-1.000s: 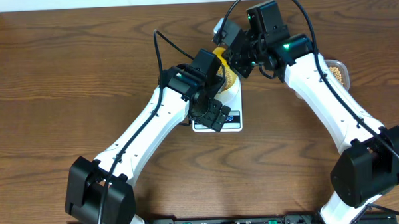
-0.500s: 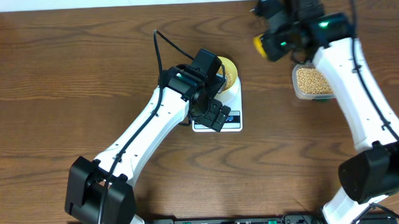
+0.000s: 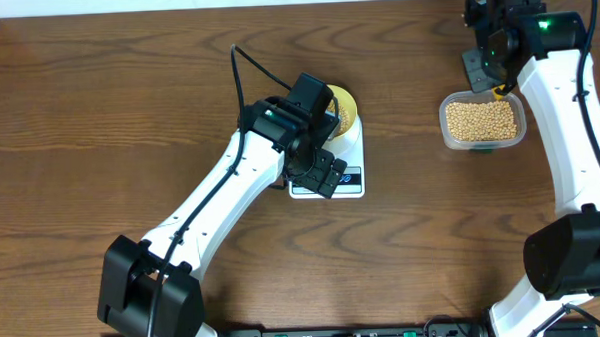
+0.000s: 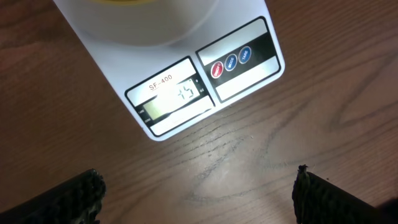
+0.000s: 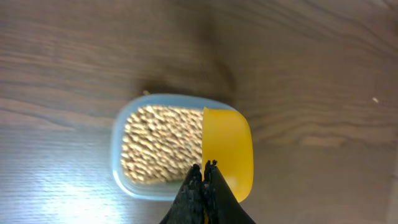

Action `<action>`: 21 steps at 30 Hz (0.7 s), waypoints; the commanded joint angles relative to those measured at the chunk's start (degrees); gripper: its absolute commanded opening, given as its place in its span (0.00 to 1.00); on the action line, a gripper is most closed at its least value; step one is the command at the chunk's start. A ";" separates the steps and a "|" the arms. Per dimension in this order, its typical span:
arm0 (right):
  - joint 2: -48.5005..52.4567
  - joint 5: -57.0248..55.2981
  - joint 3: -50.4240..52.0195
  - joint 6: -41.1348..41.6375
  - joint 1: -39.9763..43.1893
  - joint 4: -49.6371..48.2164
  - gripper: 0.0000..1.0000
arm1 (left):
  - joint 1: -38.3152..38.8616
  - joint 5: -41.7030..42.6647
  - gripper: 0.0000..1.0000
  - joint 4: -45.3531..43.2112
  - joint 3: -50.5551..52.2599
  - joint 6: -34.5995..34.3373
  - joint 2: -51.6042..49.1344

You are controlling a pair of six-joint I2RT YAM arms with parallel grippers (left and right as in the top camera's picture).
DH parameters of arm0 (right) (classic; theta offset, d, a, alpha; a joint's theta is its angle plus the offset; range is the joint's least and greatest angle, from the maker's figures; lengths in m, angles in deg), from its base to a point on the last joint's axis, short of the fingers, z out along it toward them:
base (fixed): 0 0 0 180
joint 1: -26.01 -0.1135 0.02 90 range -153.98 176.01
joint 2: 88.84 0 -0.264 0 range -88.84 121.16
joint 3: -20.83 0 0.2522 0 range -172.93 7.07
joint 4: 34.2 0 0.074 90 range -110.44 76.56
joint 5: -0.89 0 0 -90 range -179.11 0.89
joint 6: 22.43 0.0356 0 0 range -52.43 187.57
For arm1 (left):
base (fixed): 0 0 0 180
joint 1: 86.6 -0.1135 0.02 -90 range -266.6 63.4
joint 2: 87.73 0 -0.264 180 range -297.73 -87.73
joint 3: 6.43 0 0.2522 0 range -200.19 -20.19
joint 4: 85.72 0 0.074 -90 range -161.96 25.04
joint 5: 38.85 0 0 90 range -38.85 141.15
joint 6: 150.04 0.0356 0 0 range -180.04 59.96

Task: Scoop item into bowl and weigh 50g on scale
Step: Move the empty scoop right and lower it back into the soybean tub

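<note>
left arm: stretched from the near table edge up to the scale (image 3: 349,183), wrist bent over so its camera looks straight down on the display.
left claw (image 4: 199,198): fingers wide apart, holding nothing, hovering just in front of the scale's button end; only the two black ribbed fingertips (image 4: 73,194) show.
right arm: reaching up the far right side, well right of the scale, wrist pointing downward.
right claw (image 5: 205,185): fingers pressed together, clamped on the handle of the scoop (image 5: 227,152).
scoop: bright yellow smooth plastic, squared bowl with rounded corners, held above the right part of the tub; whether it carries anything cannot be told.
scale: white plastic, rounded rectangle, grey display with black frame, red and blue round buttons beside it; digits read about 45.
bowl (image 3: 347,111): pale yellow, round, sitting on the scale's platform, largely hidden under the left arm; its contents cannot be made out.
beans (image 5: 158,149): small round tan grains, heaped in the tub well right of the scale.
tub (image 5: 118,134): clear plastic, rounded rectangle, bluish rim.
table (image 3: 127,94): dark brown wood grain, matte.
in the way: the left wrist covers the scale's platform from overhead.
</note>
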 commanded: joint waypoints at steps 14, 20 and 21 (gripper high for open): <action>4.81 -5.92 -0.48 3.48 2.47 3.26 0.01 | -0.17 -0.76 0.98 0.11 0.22 -0.24 -0.46; 8.61 -2.05 -0.48 3.93 3.39 3.48 0.01 | -0.17 -0.76 0.98 0.11 0.22 -0.24 -0.46; 9.35 -2.03 -0.48 3.93 3.54 3.56 0.01 | -0.17 -0.74 0.98 0.11 0.24 -0.24 -0.46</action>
